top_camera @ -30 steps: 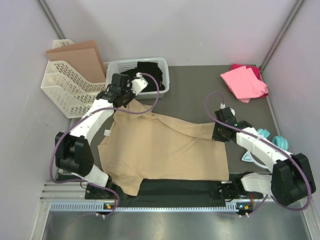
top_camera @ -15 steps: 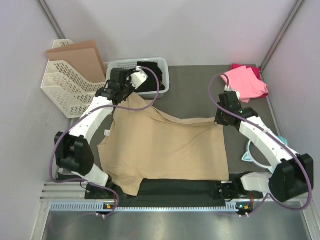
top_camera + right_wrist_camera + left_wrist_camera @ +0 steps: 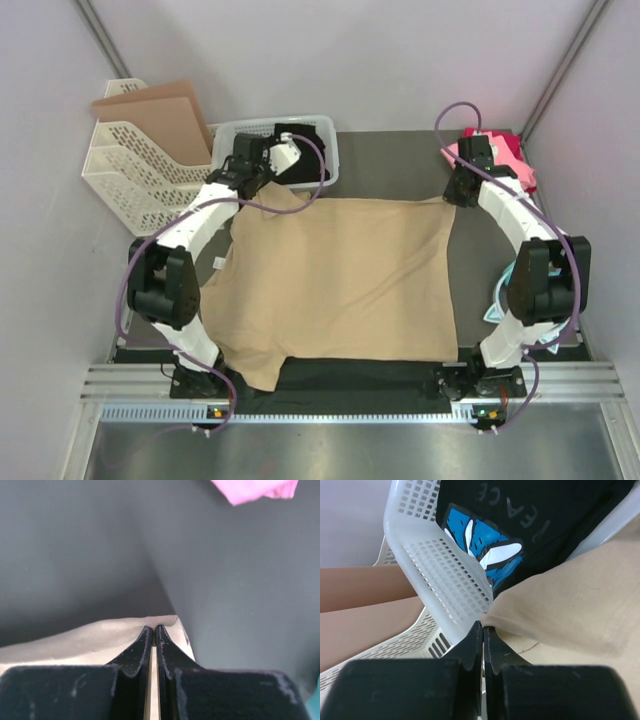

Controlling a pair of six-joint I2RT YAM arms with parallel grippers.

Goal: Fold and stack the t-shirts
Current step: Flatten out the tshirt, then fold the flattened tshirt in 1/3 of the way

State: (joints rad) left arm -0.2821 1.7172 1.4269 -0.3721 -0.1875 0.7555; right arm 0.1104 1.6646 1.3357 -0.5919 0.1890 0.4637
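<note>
three pale walls around a dark grey mat (image 3: pixel 390 165). the tan t-shirt (image 3: pixel 340 280) is spread flat mid-table: soft matte cloth, roughly rectangular, one flap poking out near left. the pink t-shirt (image 3: pixel 255 490) sits crumpled in the far right corner over a magenta one (image 3: pixel 514 148). the white perforated plastic basket (image 3: pixel 435 580) at far left holds black cloth (image 3: pixel 545 510) (blue and white print). we see both arms stretched far: left gripper (image 3: pixel 483 632) pinched on the tan shirt's far left corner beside the basket, right gripper (image 3: pixel 152 630) clamped on its far right corner.
</note>
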